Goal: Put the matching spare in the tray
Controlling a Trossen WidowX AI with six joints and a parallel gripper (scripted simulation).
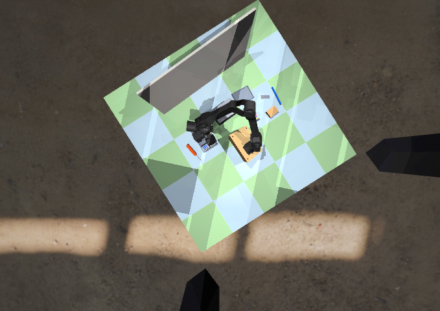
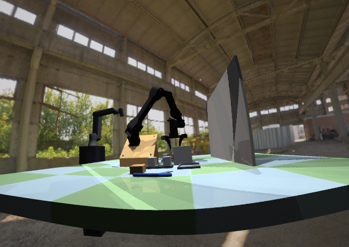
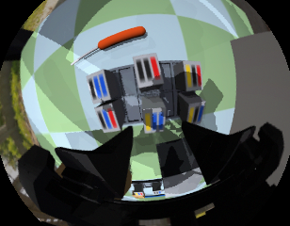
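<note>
Several grey spare units with coloured stripes stand in a dark rack [image 3: 131,102]. In the wrist view the near middle one [image 3: 154,121] shows yellow and blue stripes. Beside it are a blue-and-red unit [image 3: 107,118] and a yellow, black and blue one [image 3: 196,111]. My gripper [image 3: 157,127] [image 2: 175,146] is partly open and empty, pointing down above the rack, its fingertips either side of the near middle unit in the wrist view. The flat grey tray [image 1: 243,93] [image 2: 197,166] holds nothing visible. A grey box [image 2: 182,154] stands beside it; any code on its back is hidden.
An orange screwdriver [image 1: 191,149] [image 3: 121,38] lies by the rack. A tan sloped block [image 1: 240,142] [image 2: 138,148] stands near my arm's base. A small wooden block [image 1: 271,111] [image 2: 137,169] and blue pen [image 1: 276,96] [image 2: 151,174] lie beyond. A tall grey panel [image 1: 201,69] [image 2: 222,128] stands along one side.
</note>
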